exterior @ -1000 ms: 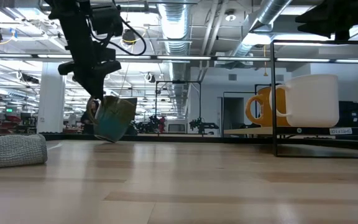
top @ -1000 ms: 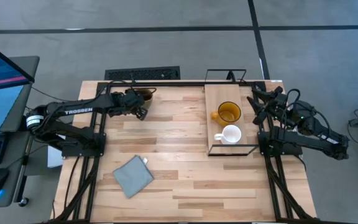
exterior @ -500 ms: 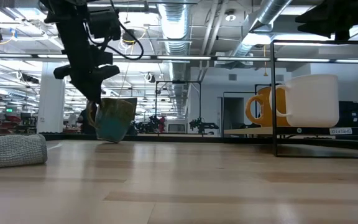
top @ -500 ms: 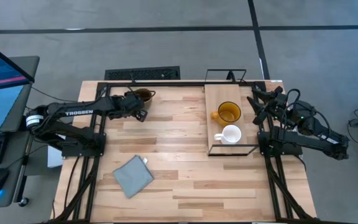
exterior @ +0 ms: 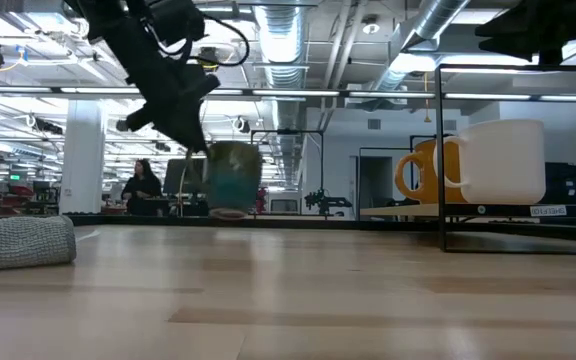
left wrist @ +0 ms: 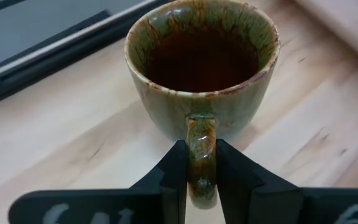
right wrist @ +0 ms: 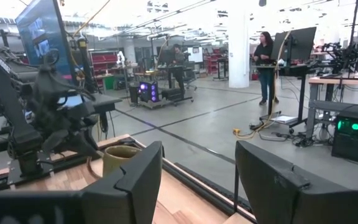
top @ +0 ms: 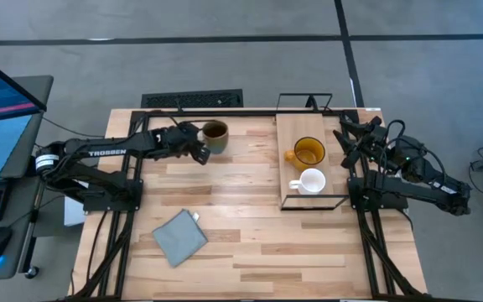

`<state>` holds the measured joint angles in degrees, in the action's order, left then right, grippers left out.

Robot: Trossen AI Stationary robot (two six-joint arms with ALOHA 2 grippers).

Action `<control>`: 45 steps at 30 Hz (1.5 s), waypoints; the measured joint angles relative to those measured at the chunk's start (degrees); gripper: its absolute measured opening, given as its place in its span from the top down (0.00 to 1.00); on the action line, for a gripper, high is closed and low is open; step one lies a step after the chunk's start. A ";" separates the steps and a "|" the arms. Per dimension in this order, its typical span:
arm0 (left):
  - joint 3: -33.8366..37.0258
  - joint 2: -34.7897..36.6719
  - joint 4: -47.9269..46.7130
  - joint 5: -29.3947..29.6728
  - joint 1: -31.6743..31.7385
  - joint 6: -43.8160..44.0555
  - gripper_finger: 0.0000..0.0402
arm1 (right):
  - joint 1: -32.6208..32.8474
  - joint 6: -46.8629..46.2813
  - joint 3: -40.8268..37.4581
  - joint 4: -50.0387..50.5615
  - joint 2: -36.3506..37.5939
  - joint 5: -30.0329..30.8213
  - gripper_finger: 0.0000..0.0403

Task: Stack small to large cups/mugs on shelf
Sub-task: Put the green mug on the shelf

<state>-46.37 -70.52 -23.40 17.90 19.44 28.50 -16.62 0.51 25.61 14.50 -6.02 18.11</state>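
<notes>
Left jaws (left wrist: pixel 201 168) clamped on handle of brown-olive mug (top: pixel 215 136), now upright and lifted just off bench (top: pixel 241 235), far-centre; half a second ago tilted, further left. Heading right toward shelf (top: pixel 310 159), where amber mug (top: pixel 309 152) and white mug (top: pixel 312 181) sit. Right jaws (top: pixel 342 138) parked open beside shelf.

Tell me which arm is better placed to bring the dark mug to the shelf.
Left. Its hand already pinches the dark mug by its handle; the right hand waits open beside the shelf.
</notes>
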 joint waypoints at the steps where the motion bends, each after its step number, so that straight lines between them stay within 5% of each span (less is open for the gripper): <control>1: 0.00 0.00 0.90 -0.29 0.00 -0.41 0.89 | 0.00 0.00 0.00 0.00 0.00 0.00 0.44; 9: 0.00 -1.37 8.85 -2.88 0.03 -5.11 0.89 | 0.00 -0.06 0.00 0.02 0.00 0.00 0.44; 16: -0.73 -12.09 21.01 -9.18 -0.28 -6.95 0.89 | 0.00 -0.88 0.00 0.02 -0.02 0.00 0.44; 28: -16.92 -27.33 22.90 -9.71 -0.87 -19.25 0.89 | 0.01 -1.01 0.00 0.04 0.00 0.00 0.44; 45: -21.79 -28.24 27.65 -10.06 0.89 -24.53 0.89 | 0.00 -1.05 0.00 0.04 0.00 -0.02 0.44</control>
<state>-68.16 -98.76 4.25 7.84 20.33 3.97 -16.62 -0.54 25.61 14.55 -6.02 18.09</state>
